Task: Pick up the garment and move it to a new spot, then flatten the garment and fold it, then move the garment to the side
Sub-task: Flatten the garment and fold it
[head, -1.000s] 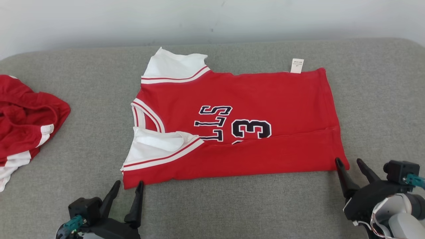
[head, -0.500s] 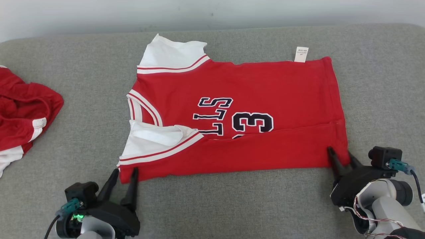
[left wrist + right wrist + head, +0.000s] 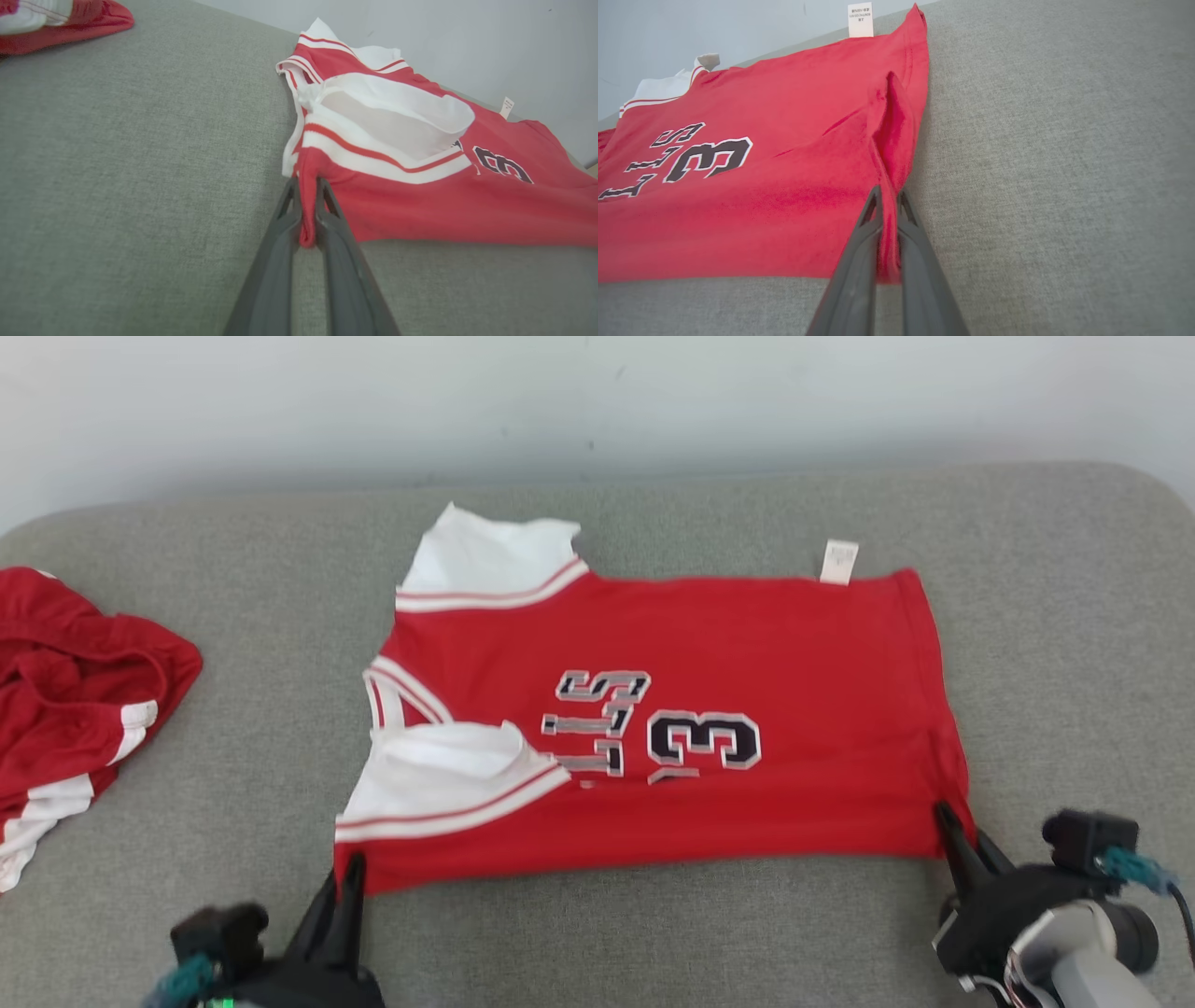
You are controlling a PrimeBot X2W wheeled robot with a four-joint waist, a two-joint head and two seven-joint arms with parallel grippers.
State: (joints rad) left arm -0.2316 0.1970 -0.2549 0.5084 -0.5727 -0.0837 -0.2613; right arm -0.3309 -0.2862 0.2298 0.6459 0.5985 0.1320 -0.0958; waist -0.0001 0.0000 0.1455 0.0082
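Lying flat, long axis left-right, collar left, hem right: soft red shirt (image 3: 691,644), white striped sleeves. Its near-left corner is pinched by the left gripper (image 3: 306,186), its near-right corner by the right gripper (image 3: 887,198).

Left jaws and right jaws both tight together, long dark fingers (image 3: 275,261) low and forward.

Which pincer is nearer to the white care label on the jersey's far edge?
Right. The right pincer grips the near hem corner of the jersey, at the same end as the care label. The left pincer grips the near corner at the sleeve end, diagonally across.
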